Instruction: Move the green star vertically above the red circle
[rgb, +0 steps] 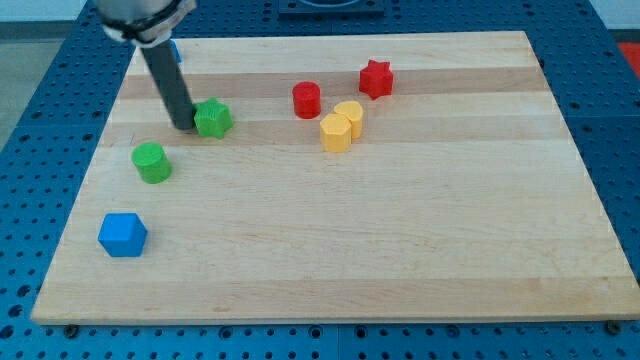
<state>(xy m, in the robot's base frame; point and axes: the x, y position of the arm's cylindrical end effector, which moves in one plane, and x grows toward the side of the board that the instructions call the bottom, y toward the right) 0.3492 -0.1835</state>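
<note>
My tip, a bare rod with no claw to open or close, is touching the green star lying just to its right, with the red circle sitting farther right.

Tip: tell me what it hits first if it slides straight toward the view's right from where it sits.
My tip sits right at the green star's left edge, seemingly touching. Going right, it meets that star first. Farther along that line stands the red circle, though slightly higher in the view, so probably missed.
</note>
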